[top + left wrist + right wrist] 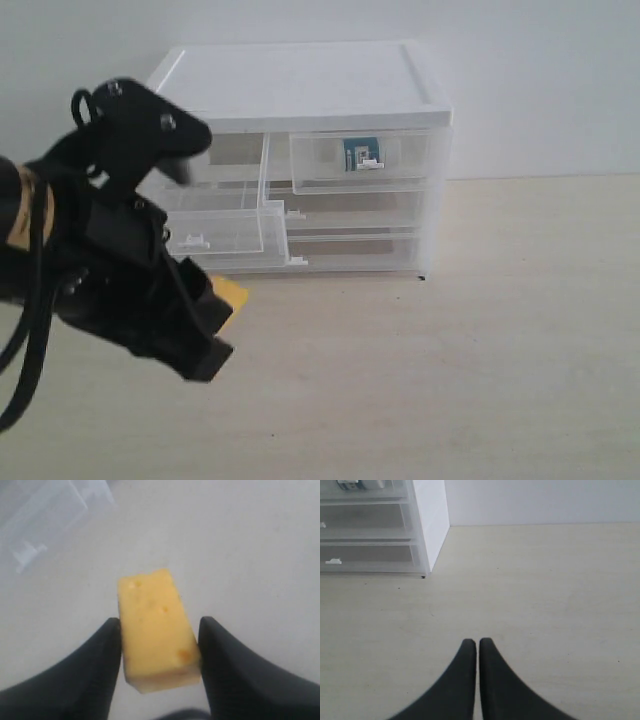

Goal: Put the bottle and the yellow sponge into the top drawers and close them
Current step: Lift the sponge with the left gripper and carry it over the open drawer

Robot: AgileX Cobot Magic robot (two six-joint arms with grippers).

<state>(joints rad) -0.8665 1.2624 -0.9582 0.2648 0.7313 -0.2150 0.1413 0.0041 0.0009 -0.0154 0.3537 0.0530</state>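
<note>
We see L gripper [160,622] jaws clamped on the yellow sponge [155,640], near the open top-left drawer [222,232]. The bottle [361,154] sits in the closed top-right drawer [410,165]. R gripper [478,644] jaws pressed together, empty, over the table [545,605].

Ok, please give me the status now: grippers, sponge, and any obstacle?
Left gripper shut on yellow sponge. Right gripper shut, empty. Bottle inside closed top right drawer; top left drawer open, nothing seen blocking it.
</note>
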